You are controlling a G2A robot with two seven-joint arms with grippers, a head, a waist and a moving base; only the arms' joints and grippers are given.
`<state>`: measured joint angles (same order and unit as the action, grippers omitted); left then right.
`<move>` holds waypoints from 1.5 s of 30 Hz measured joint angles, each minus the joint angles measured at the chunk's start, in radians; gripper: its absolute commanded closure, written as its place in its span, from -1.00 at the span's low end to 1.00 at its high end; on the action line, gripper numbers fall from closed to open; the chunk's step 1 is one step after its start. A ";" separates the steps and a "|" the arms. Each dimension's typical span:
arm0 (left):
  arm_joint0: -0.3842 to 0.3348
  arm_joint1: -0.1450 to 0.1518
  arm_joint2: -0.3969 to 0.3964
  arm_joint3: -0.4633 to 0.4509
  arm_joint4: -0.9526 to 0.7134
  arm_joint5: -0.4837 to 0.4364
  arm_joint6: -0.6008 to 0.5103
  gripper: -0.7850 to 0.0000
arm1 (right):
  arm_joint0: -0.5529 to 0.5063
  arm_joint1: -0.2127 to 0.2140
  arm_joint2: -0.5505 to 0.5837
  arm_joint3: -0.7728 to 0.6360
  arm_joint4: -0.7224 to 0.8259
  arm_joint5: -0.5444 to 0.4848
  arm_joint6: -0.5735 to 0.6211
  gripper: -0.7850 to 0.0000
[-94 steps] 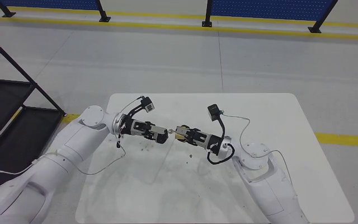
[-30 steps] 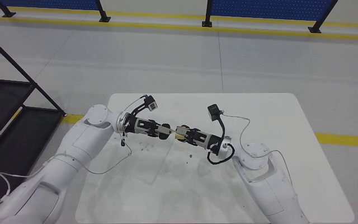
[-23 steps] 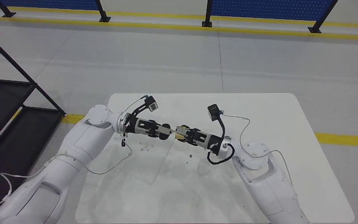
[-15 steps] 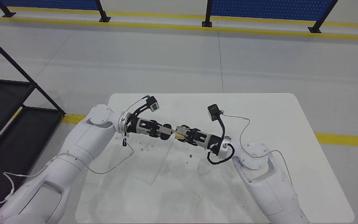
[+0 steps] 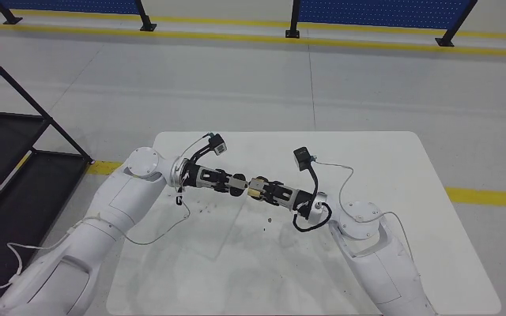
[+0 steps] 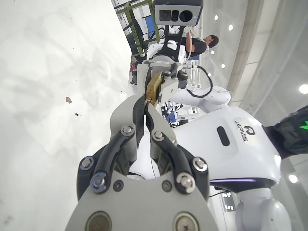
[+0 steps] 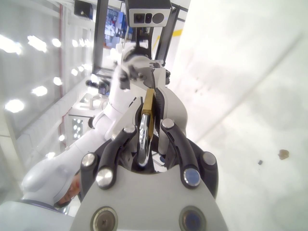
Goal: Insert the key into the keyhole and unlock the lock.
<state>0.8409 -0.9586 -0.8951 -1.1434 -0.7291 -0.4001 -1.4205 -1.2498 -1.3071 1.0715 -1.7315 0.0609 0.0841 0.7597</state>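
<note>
Above the middle of the white table [image 5: 379, 158], my two grippers meet tip to tip. My right gripper [image 5: 258, 190] [image 7: 150, 97] is shut on a small brass padlock [image 7: 147, 106] [image 6: 153, 89], whose silver shackle [image 7: 143, 133] points back toward the wrist. My left gripper [image 5: 237, 186] [image 6: 145, 104] is shut on the key. Only the key's small metal tip [image 6: 146, 101] shows, right at the padlock's end face. The rest of the key is hidden between the pads, and I cannot tell how deep it sits in the keyhole.
Small dark crumbs [image 5: 209, 209] [image 6: 68, 100] lie on the table under the left arm. A black rack [image 5: 32, 158] stands on the floor to the left of the table. The table's right half and front are bare.
My left arm has stretched to the right, closing the gap until its fingertips reach the padlock. The right arm and the padlock have stayed still.
</note>
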 measured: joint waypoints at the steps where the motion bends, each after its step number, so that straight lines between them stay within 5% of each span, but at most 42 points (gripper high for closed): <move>1: 0.003 0.001 -0.003 -0.004 0.005 -0.005 0.005 1.00 | 0.000 0.000 0.000 0.000 0.000 0.000 0.000 1.00; 19: 0.065 0.028 -0.056 -0.091 0.020 -0.026 0.026 1.00 | 0.000 0.000 0.000 0.000 0.000 0.000 0.000 1.00; 45: 0.135 0.103 -0.051 -0.223 0.113 -0.192 0.192 1.00 | 0.000 0.000 0.000 0.000 0.000 0.000 0.000 1.00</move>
<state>0.9758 -0.8558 -0.9457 -1.3669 -0.6159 -0.5925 -1.2281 -1.2498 -1.3071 1.0715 -1.7316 0.0611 0.0839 0.7597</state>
